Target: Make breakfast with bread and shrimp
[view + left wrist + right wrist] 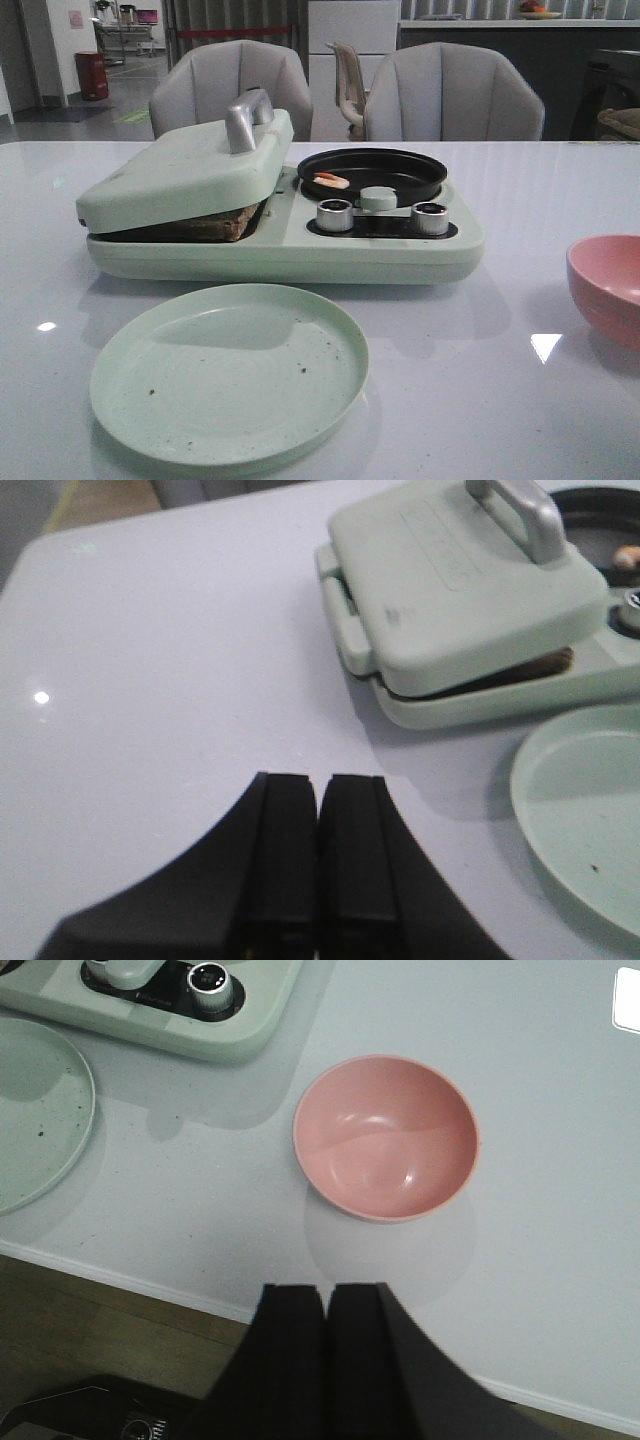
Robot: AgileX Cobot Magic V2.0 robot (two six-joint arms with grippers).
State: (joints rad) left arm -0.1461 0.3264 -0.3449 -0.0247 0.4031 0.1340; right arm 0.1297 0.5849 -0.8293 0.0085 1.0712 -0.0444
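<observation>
Sitting mid-table, far of centre: mint-green breakfast maker [285,250]. Left half is a sandwich press; its lid [180,170], with a grey metal handle [247,118], is down but propped slightly ajar. Bread [215,222] shows in the gap as a dark brown crust edge, clamped between lid and base; number of slices cannot be told. The left wrist view shows the same brown edge under the lid's near corner.

Right half of the appliance holds a round black pan [372,173]. Shrimp [331,180] lies inside it on the left side, small, pinkish-orange and white. Two silver knobs [335,214] sit on the front panel just near of the pan, a pale green button between them.

Pale green plate [228,372] lies on the table near of the appliance, bare except for a few dark specks. Pink bowl [386,1138] stands well to the right, apart from the appliance, nothing inside.

Left gripper [316,855]: black fingers pressed together, nothing between them, held over bare white table [150,680] left of the press. Right gripper [325,1360]: fingers likewise closed and holding nothing, near of the pink bowl over the table's near edge.

Neither gripper touches any object.
</observation>
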